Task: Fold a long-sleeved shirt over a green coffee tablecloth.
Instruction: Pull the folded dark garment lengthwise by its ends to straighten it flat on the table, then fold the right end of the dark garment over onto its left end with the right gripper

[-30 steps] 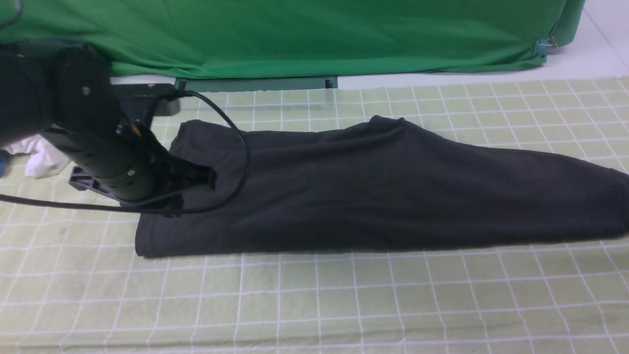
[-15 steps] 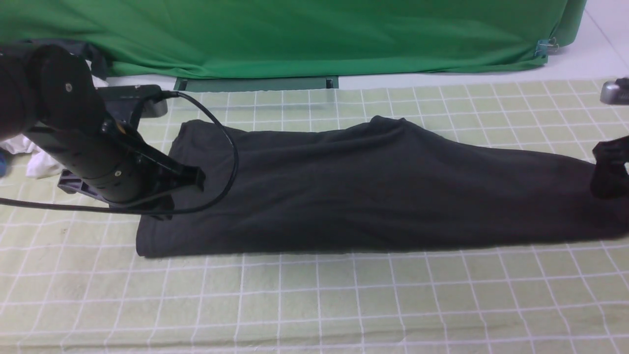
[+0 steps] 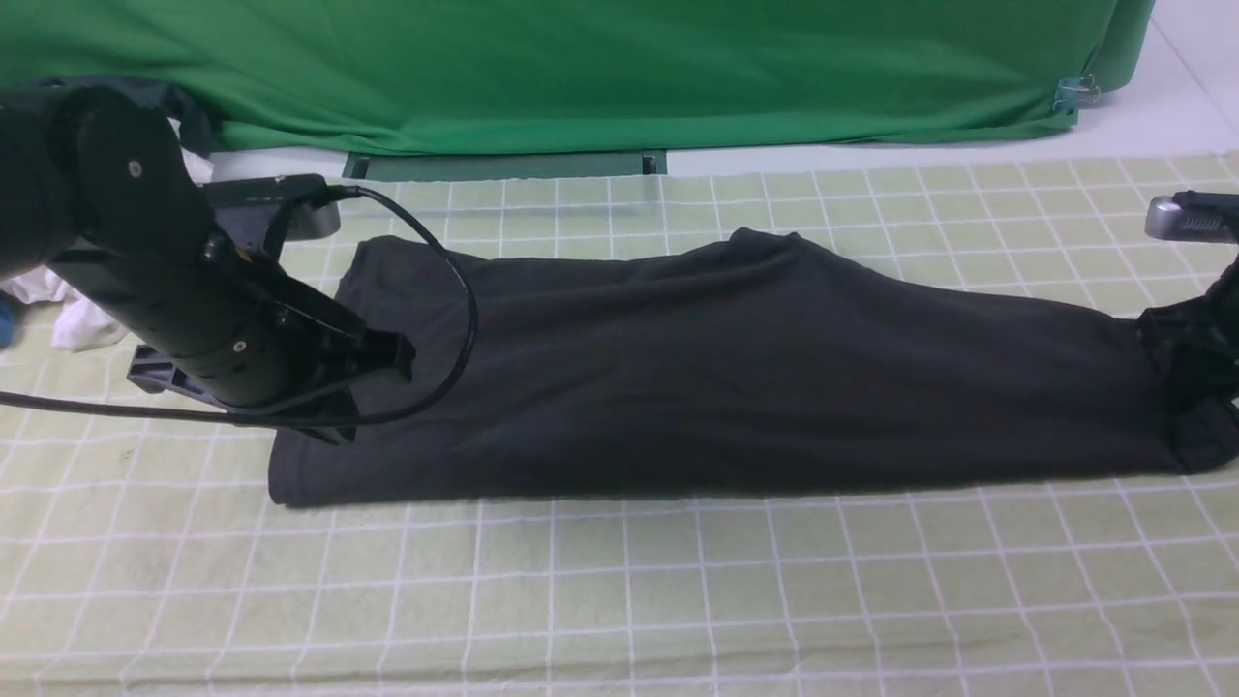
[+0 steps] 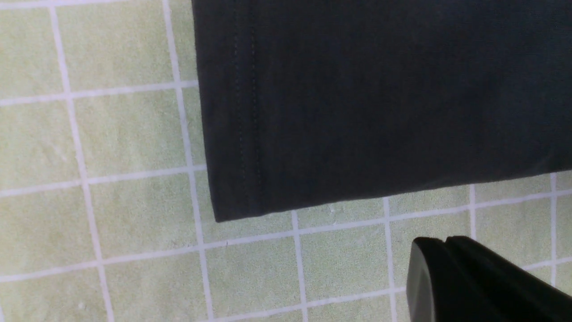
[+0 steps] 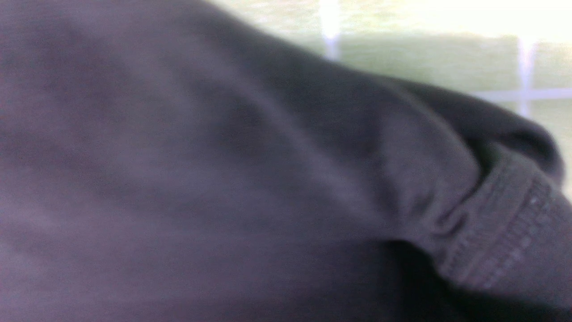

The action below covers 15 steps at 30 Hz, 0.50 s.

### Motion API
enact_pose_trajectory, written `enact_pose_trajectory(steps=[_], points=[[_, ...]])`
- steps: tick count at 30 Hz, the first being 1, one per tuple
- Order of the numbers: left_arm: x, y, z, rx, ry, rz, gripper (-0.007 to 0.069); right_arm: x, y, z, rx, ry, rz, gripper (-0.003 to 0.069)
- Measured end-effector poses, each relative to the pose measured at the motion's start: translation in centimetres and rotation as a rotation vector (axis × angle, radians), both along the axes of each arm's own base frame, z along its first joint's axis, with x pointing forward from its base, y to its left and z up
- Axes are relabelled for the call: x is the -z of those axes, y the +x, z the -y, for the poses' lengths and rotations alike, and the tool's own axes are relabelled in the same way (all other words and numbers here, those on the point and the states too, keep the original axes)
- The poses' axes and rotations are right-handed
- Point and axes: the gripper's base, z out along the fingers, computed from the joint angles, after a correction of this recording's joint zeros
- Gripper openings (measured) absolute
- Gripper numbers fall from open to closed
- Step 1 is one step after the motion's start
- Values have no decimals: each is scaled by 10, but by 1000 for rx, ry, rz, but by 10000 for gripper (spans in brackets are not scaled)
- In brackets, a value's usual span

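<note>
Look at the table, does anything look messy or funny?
Two small things. The long-sleeved shirt lies mostly flat, but its end by the right gripper is scrunched into a lump. A crumpled white cloth also sits at the tablecloth left edge, partly hidden by the left arm.

left gripper (image 3: 399,354) closed, right gripper (image 3: 1189,334) low, grip unclear

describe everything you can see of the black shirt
The long-sleeved shirt is charcoal, soft knit-looking fabric, folded into a long band lying flat across the green coffee tablecloth. Its stitched hem is at the robot's left; a ribbed edge bunches at the right end, where the right gripper meets it, grip unclear.
</note>
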Motion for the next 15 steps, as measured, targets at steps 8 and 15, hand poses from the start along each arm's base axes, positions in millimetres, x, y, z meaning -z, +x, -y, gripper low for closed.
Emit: enact_pose_trajectory(steps=[8,15], points=[[-21,-10,-1,4,-9,62,11,-58,-12,9,17,-40,128,48],[-53,-29,-4,7,-23,160,11,-129,-30,2,61,-40,232,48]])
